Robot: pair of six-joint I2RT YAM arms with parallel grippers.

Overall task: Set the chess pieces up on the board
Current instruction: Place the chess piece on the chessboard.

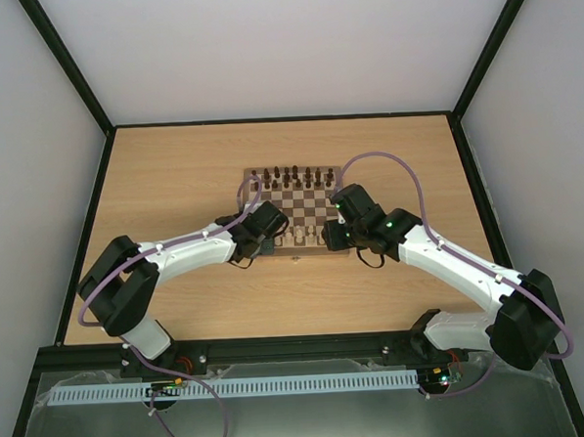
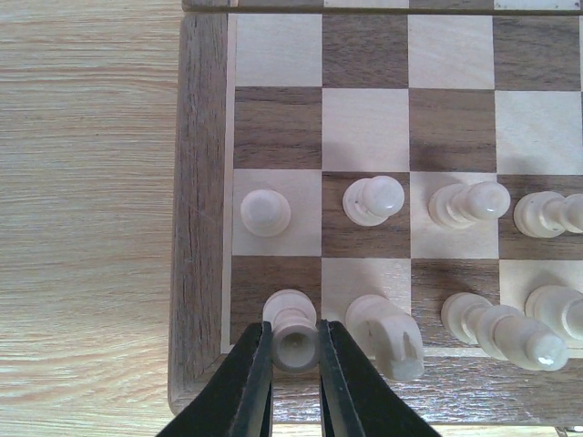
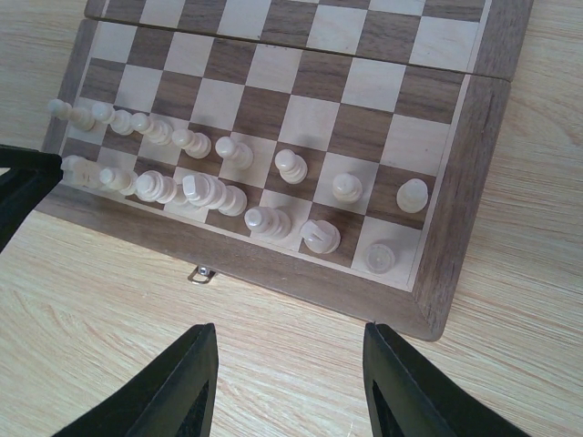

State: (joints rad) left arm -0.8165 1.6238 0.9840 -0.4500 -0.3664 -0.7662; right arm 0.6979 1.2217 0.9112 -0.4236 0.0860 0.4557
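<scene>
So the left gripper (image 2: pixel 296 326) has its two black fingers pinched in tight on a pale rook (image 2: pixel 293 344) that's standing on the dark corner square of the board (image 2: pixel 200 182), right at 6 o'clock in the left wrist view. The fingers cover the rook's sides, so I can't see its base at all. At the rook's 3 o'clock there's a knight (image 2: pixel 387 335), and at its 12 o'clock a pawn (image 2: pixel 265 212). The pieces further toward 3 o'clock lean away from the camera and get chopped off by the frame edge. The right gripper (image 3: pixel 290 330) is partly open with nothing in it, hanging over the bare wooden table (image 3: pixel 137 300) just off the board's near border, by a little metal latch (image 3: pixel 201 274). From that wrist camera the pale chess pieces (image 3: pixel 235 150) fill two rows along the near side. Toward 9 o'clock they bunch up and blur, so I can't count them, and something black pokes in there, cut off. In the top view the dark pieces (image 1: pixel 290 176) line the board's 12 o'clock edge, all too tiny to name, and both gripper heads hide the near corners.
</scene>
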